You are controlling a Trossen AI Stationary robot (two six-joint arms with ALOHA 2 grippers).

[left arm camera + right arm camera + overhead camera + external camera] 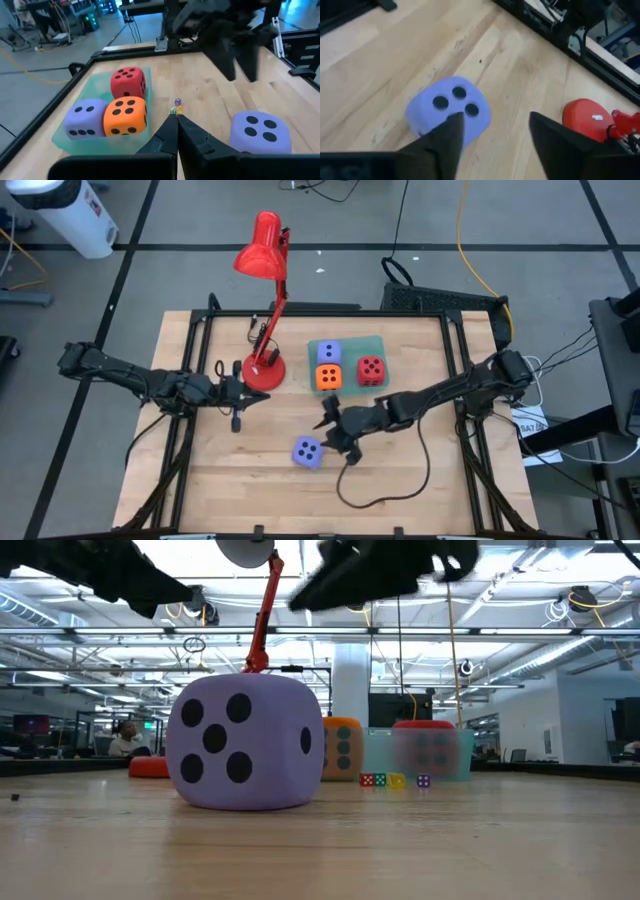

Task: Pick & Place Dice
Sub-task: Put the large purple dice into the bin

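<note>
One lavender-blue die (308, 452) (245, 745) (449, 107) rests on one face on the bare wood, near the table's middle front. My right gripper (335, 432) (492, 135) hangs open in the air just to its right and above it, tilted down at it, with nothing between the fingers. Three more dice sit in the green tray (350, 343): a lavender-blue one (329, 352) (86, 119), an orange one (329, 377) (126, 116) and a red one (371, 369) (129, 82). My left gripper (244, 394) (176, 125) is shut and empty, held left of the tray.
A red desk lamp stands with its round base (264, 370) (587, 120) just left of the tray, its shade (260, 252) leaning over the far edge. Several tiny coloured dice (176, 106) (395, 780) lie on the wood near the tray. A black cable (390, 495) loops across the front right.
</note>
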